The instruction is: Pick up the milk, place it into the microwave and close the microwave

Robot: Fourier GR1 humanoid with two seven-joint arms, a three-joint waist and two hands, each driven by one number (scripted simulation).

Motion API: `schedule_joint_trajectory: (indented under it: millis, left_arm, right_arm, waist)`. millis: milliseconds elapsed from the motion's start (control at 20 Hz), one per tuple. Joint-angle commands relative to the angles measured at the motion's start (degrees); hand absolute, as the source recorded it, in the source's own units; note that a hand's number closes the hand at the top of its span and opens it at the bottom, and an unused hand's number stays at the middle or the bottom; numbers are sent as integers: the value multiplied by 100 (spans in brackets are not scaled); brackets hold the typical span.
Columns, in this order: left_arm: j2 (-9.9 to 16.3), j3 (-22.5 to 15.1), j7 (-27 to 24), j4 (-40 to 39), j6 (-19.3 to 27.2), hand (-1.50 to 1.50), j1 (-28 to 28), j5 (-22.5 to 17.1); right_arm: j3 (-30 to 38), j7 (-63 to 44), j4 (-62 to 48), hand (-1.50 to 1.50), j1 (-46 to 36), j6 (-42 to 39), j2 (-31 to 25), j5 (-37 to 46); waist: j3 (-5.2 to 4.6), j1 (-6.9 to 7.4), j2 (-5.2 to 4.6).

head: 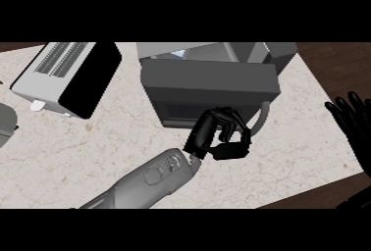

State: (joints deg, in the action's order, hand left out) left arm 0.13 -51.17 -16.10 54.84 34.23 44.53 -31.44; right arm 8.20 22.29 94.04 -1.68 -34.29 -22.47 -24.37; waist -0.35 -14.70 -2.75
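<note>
The dark grey microwave (210, 81) stands at the counter's back centre, its windowed front (185, 110) facing me. My left hand (217, 135) comes in from the lower left and sits against the lower right of that front. Its fingers are curled, with nothing visible in them. A pale curved handle (265, 115) shows just right of the hand. A bit of the milk carton is in view inside the microwave, through the gap above the door. My right hand (353, 122) rests open at the right edge, fingers up.
A white and black toaster (65, 78) lies at the back left of the beige counter (87, 147). A grey rounded object (6, 125) pokes in at the left edge. Dark wood floor (337, 63) shows beyond the counter's right edge.
</note>
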Motion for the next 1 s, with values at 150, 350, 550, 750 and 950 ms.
schedule_joint_trajectory:
  millis: [150,350,550,750,950]
  left_arm:
    - [-13,719,-407,-215,109,150,477,-800]
    - [-13,965,-648,-486,76,150,679,-1093]
    - [-13,987,-822,-748,31,150,839,-1311]
    - [-13,986,-1042,-892,-42,150,871,-1478]
    - [-13,1018,-1204,-1035,-54,150,918,-1616]
  right_arm:
    - [-29,-287,158,-150,-105,-110,-101,-384]
    - [-39,-389,253,-150,-173,-120,-144,-510]
    - [-25,-567,291,-150,-213,-171,-269,-690]
    - [58,-644,328,-150,-386,-158,-385,-808]
    - [82,-736,375,-150,-422,-200,-479,-943]
  waist:
    - [-25,-218,-114]
    - [-18,-287,-149]
    - [-8,-425,-162]
    - [-3,-446,-203]
    - [4,-475,-222]
